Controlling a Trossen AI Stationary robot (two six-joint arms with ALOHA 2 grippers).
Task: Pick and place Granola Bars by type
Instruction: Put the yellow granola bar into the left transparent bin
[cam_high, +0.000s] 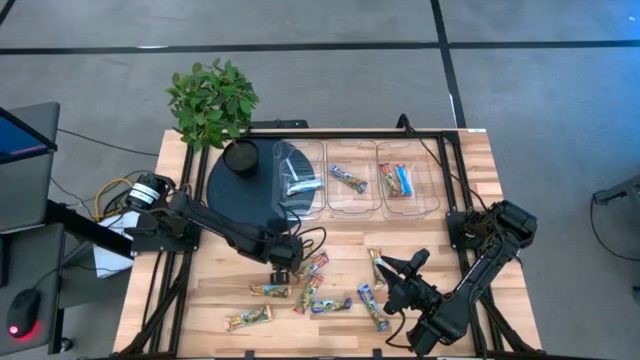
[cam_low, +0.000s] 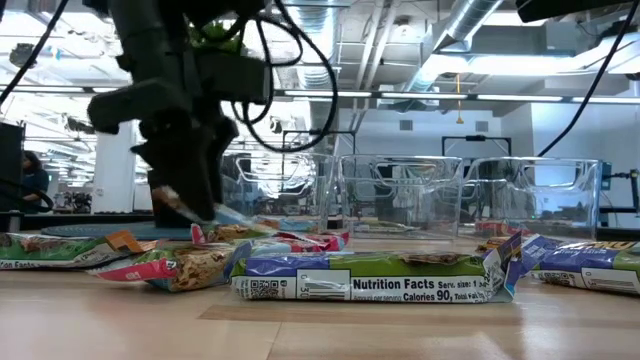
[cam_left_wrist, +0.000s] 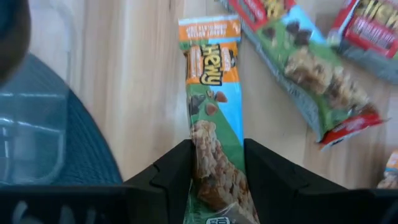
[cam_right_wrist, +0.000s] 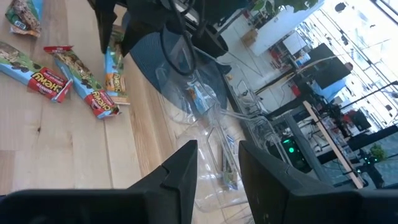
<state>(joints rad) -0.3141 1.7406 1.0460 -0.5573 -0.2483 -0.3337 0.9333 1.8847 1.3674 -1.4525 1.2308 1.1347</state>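
Observation:
Several granola bars (cam_high: 318, 292) in green, blue and red wrappers lie flat on the wooden table, near its front. My left gripper (cam_high: 283, 264) stands at the left end of that heap, shut on an orange, blue and green bar (cam_left_wrist: 211, 93). My right gripper (cam_high: 400, 270) hangs over the table's right front, open, with nothing between its fingers (cam_right_wrist: 186, 168); a bar (cam_high: 377, 264) lies just beside it. Each of the three clear bins (cam_high: 352, 205) at the far side holds a bar or two. My left gripper pinches the bar between its two fingers, across its long edges (cam_left_wrist: 198, 163), close to one end. The fingers come steeply from above. The rest of the bar (cam_low: 180, 208) slants out below them; whether its free end (cam_left_wrist: 208, 31) touches the table, I cannot tell.
A dark round mat (cam_high: 232, 195) lies at the far left, with a plant in a black pot standing on it. A black frame (cam_high: 450, 175) runs round the table's edges. Bare wood shows between the bins and the bars.

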